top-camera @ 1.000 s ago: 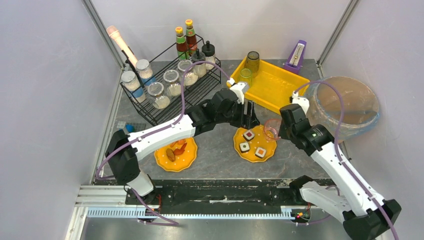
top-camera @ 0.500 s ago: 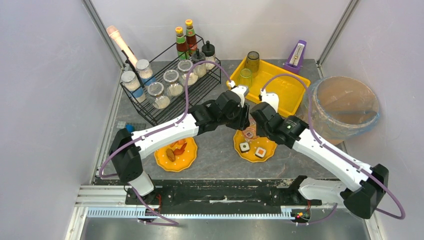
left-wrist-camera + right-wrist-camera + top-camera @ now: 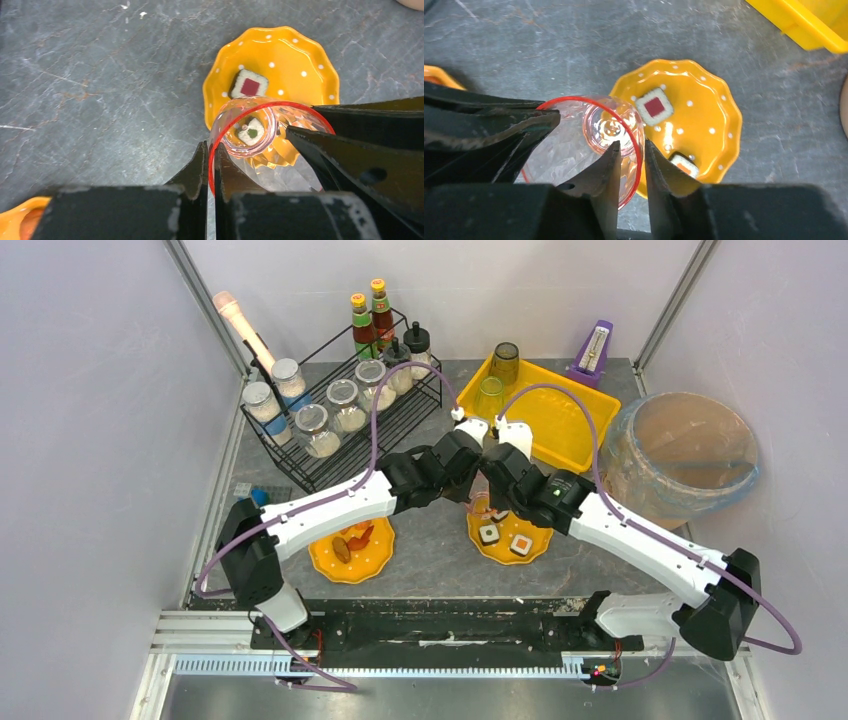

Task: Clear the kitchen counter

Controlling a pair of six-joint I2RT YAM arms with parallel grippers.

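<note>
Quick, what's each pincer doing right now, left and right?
Left pincer: shut on the rim of the clear red-rimmed drinking glass.
Right pincer: opening around the same glass's rim, at another spot.

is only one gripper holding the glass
Yes, the left gripper pinches the red rim of the glass while the right gripper lets go on the opposite side, above the plate.

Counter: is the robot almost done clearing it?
Not yet. Done: a dark cup and a green cup stand in the tray. In hand: the left gripper pinches and the right gripper lets go of the rim of a red-rimmed cup above the sushi plate. Left: that plate and a second plate with food sit on the counter.
</note>
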